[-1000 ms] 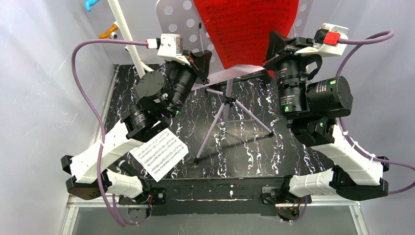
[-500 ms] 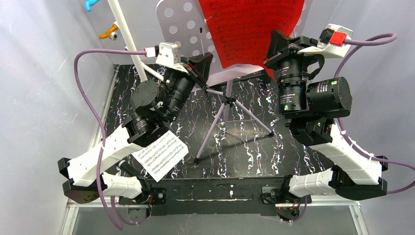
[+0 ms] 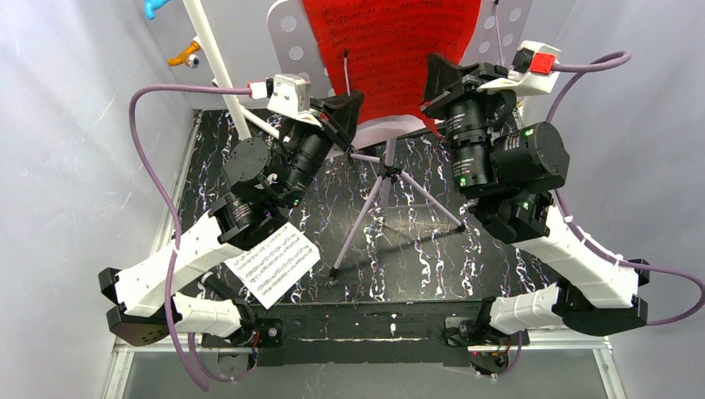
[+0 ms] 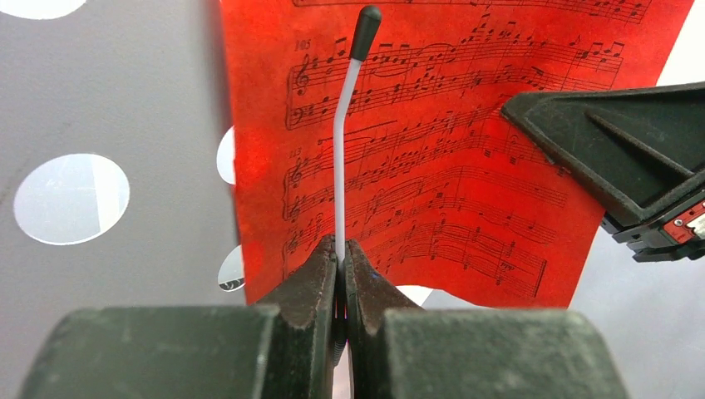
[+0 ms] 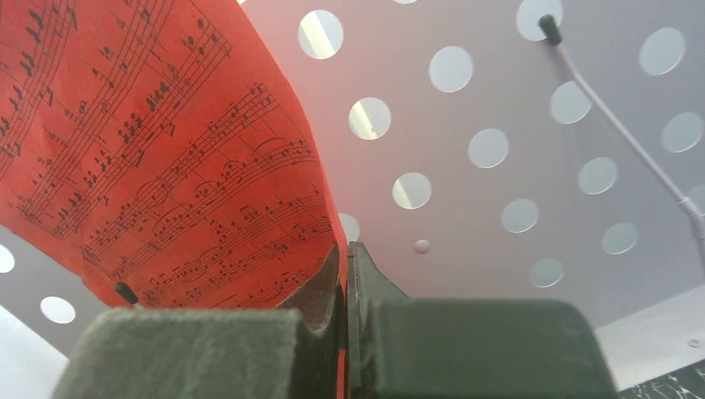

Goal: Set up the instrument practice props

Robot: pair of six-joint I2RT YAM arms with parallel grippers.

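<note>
From above, the stand (image 3: 283, 32) rises upright on its tripod at mid-table (image 3: 416, 266), its perforated desk facing the arms. The red sheet (image 3: 391, 50) lies against that desk, long axis running up it. The left gripper (image 3: 347, 104) sits at the sheet's lower left and the right gripper (image 3: 436, 75) at its right edge. The white sheet (image 3: 273, 262) lies flat by the left arm near the table's front, skewed, with staves running from near-left to far-right. In the left wrist view the left gripper (image 4: 341, 249) has its jaws pinched together on a thin wire arm (image 4: 339, 166), which stands nearly upright over the red sheet (image 4: 432, 166), black tip uppermost. In the right wrist view the right gripper (image 5: 343, 253) is clamped on the red sheet's (image 5: 166, 150) lower right edge. The staves slant up to the right across the stand (image 5: 499, 96), and a second wire arm (image 5: 619, 125) leans up-left at the far right.
</note>
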